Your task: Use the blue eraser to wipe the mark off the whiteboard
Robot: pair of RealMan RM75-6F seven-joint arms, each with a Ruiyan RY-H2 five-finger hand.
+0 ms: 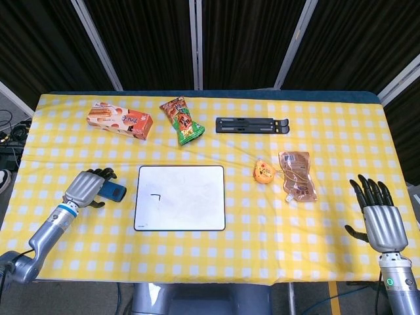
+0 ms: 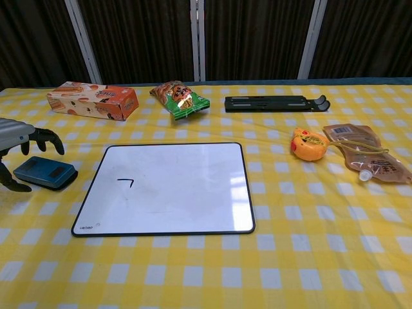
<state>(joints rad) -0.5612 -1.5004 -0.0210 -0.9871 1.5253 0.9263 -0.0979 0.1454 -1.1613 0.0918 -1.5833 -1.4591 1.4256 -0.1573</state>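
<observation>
Head view shows the left robot hand (image 1: 88,186) positioned over the left end of the blue eraser (image 1: 113,192), with its fingers spread and curved above it; the chest view shows the fingers (image 2: 44,136) arched over the blue eraser (image 2: 46,172) and the thumb low at its near left side, with visible space between fingers and eraser, so the hand holds nothing. The right robot hand (image 1: 379,220) sits at the right edge of the counter (image 1: 328,249), fingers extended and apart, holding nothing. The eraser lies flat on the yellow checked cloth just beside the left edge of the whiteboard (image 1: 180,197), not touching it. The whiteboard lies flat near the middle of the counter, and a small black mark (image 1: 155,195) sits in its left portion. Behind the whiteboard lie an orange snack box (image 1: 119,120), a green and orange snack bag (image 1: 182,120) and a black folding stand (image 1: 254,125). To the right of the whiteboard lie a small orange toy (image 1: 264,172) and, just beside it, a brown spouted pouch (image 1: 297,175).
</observation>
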